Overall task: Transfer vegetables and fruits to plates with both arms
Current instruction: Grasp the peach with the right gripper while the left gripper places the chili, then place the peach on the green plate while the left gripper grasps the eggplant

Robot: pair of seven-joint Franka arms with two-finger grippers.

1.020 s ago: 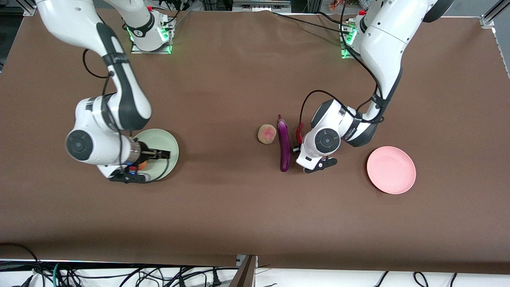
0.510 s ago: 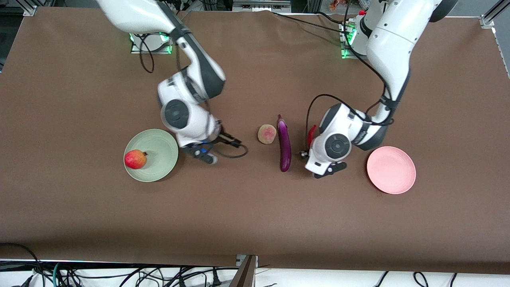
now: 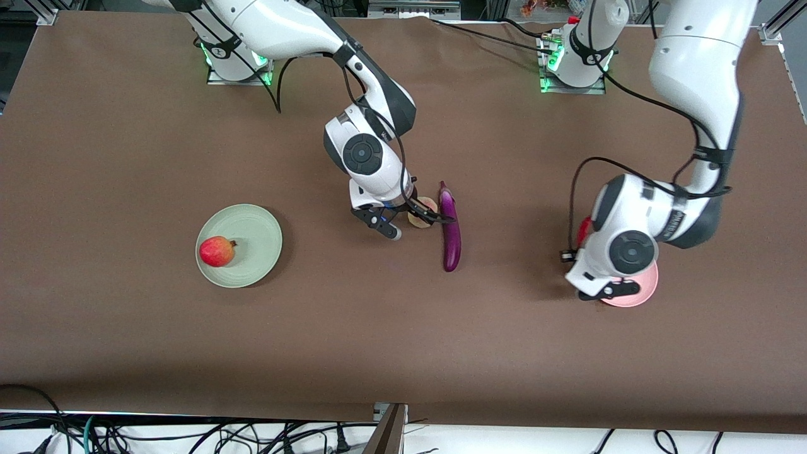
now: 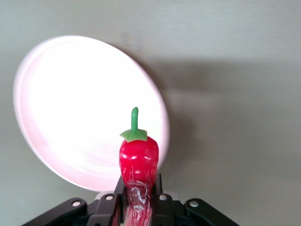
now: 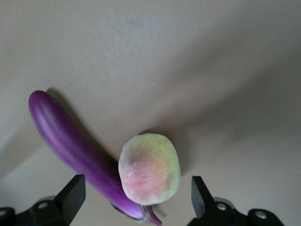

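My left gripper (image 3: pixel 581 239) is shut on the red chili pepper (image 4: pixel 138 157) with a green stem and holds it in the air over the edge of the pale pink plate (image 4: pixel 80 108). In the front view the chili (image 3: pixel 583 228) and plate (image 3: pixel 640 294) show only partly under the arm. My right gripper (image 5: pixel 135 184) is open, its fingers either side of the yellowish-pink peach (image 5: pixel 149 168), which lies on the table touching the purple eggplant (image 5: pixel 66 136). In the front view the right gripper (image 3: pixel 413 215) covers part of the peach (image 3: pixel 426 205) beside the eggplant (image 3: pixel 450 232). The red pomegranate (image 3: pixel 216 251) lies on the pale green plate (image 3: pixel 261 230).
A brown cloth (image 3: pixel 403 340) covers the table. The arm bases (image 3: pixel 236 57) stand along the edge farthest from the front camera. Cables hang past the table edge nearest to the front camera.
My right gripper left the pomegranate on the green plate and moved across to the peach. My left gripper carried the chili from beside the eggplant to over the pink plate.
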